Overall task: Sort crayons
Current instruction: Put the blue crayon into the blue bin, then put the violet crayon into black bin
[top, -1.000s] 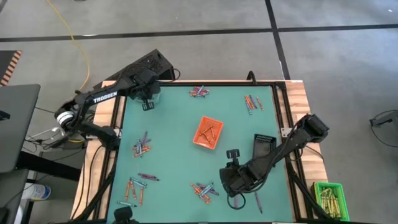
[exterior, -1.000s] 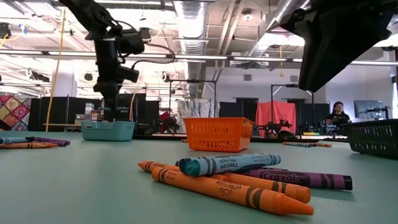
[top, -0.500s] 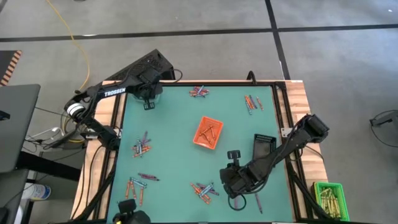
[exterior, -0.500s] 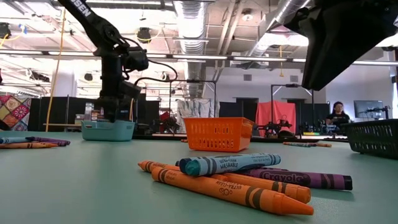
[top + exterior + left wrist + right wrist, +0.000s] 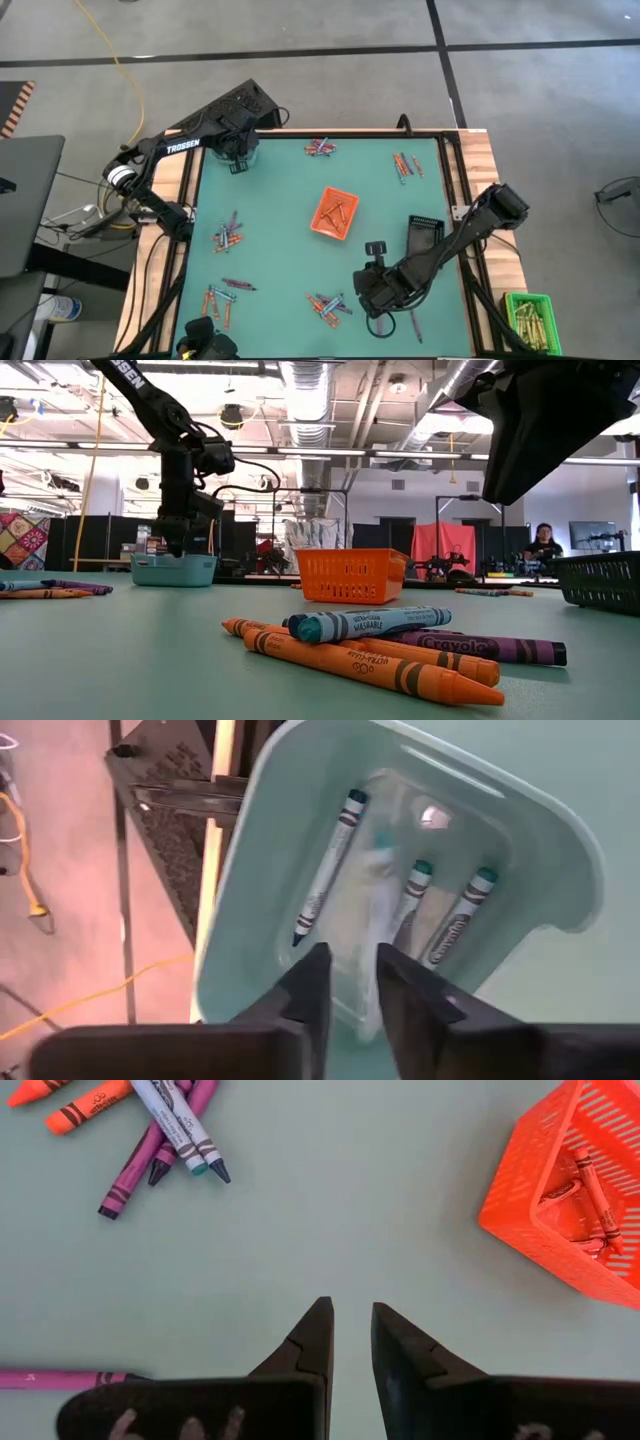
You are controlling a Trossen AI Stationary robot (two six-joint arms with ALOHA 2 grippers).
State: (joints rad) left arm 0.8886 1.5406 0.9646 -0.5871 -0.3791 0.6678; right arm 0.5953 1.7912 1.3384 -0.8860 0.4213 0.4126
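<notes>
The left gripper (image 5: 350, 982), its arm marked TROSSEN, hung over the teal tray (image 5: 540, 850), jaws slightly apart and empty; four blue-green crayons (image 5: 325, 865) were inside. Away from that tray, the right gripper (image 5: 350, 1335) hovered beside the orange basket (image 5: 560, 1200), jaws parted on nothing. One loose purple crayon (image 5: 480, 647) read Crayola.

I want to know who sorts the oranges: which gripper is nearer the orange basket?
Right. The right gripper hovers just short of the orange basket; the left gripper hangs over the teal tray at the far corner.
</notes>
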